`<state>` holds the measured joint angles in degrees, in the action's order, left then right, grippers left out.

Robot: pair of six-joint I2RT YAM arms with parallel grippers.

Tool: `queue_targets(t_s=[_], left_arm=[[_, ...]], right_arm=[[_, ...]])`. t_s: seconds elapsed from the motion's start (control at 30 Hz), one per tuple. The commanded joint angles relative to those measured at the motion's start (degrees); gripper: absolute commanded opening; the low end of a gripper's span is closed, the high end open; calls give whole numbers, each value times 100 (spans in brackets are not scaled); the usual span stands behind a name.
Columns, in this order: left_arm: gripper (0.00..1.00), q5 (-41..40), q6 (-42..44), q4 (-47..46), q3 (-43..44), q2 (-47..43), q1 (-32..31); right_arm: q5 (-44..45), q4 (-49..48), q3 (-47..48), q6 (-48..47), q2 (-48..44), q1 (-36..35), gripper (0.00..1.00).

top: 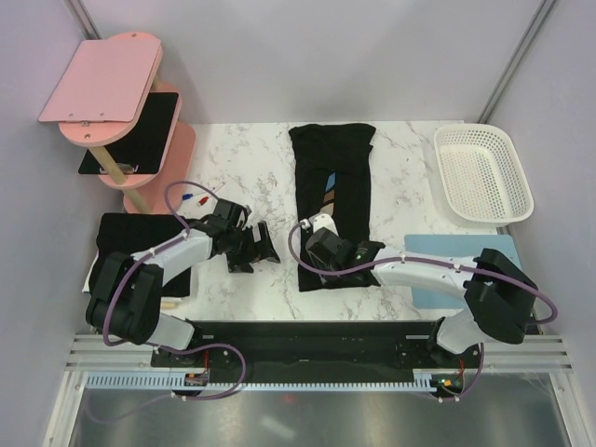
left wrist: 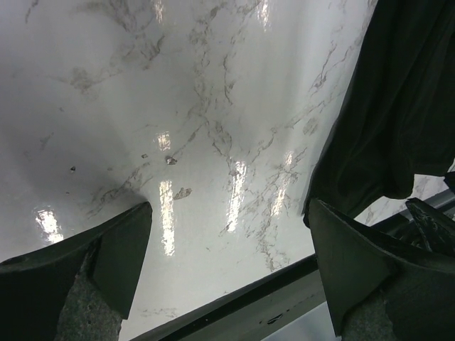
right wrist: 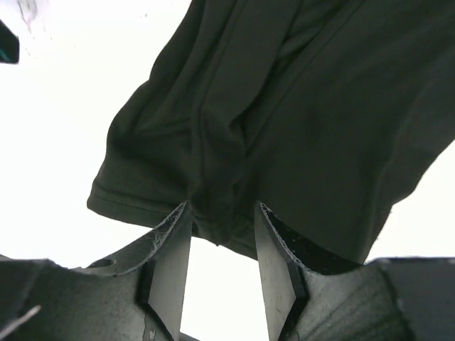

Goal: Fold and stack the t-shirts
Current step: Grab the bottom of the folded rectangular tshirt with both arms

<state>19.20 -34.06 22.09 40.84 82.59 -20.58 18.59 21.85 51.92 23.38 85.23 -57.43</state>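
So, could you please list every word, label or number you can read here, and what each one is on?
None: no text is legible in any view.
The t-shirt laid out mid-table has a chest print, but only blue and tan streaks show. Any lettering there is too small to read.

Pale grey walls (top: 326, 56) enclose a glossy white marble worktop (top: 244, 158) — a pink tiered shelf (top: 101, 84) stands at its far-left corner.
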Motion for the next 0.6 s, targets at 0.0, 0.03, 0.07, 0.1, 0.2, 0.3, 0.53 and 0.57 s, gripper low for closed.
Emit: queue_targets(t_s=[0.0,0.03,0.07,0.1,0.2,0.3,0.53,0.57], left_arm=[[98,31,93,-161,-155,126,36],[98,14,93,-169,-155,135,28],[98,22,93,-170,-155,144,36],[98,22,110,-170,-155,152,36],[98,13,119,-170,-155,188,28],[98,-13,128,-169,-164,188,36],[98,-66,146,-161,-217,205,28],[97,-66,154,-161,-217,231,36]], right_arm=[[276,13,231,229,239,-216,48],[277,13,257,238,274,-251,48],[294,13,283,238,362,-303,48],[347,21,318,238,406,-313,48],[487,39,389,238,626,-383,45],[663,92,450,299,784,-409,30],[927,399,644,396,549,-515,8],[884,408,626,413,478,-515,8]])
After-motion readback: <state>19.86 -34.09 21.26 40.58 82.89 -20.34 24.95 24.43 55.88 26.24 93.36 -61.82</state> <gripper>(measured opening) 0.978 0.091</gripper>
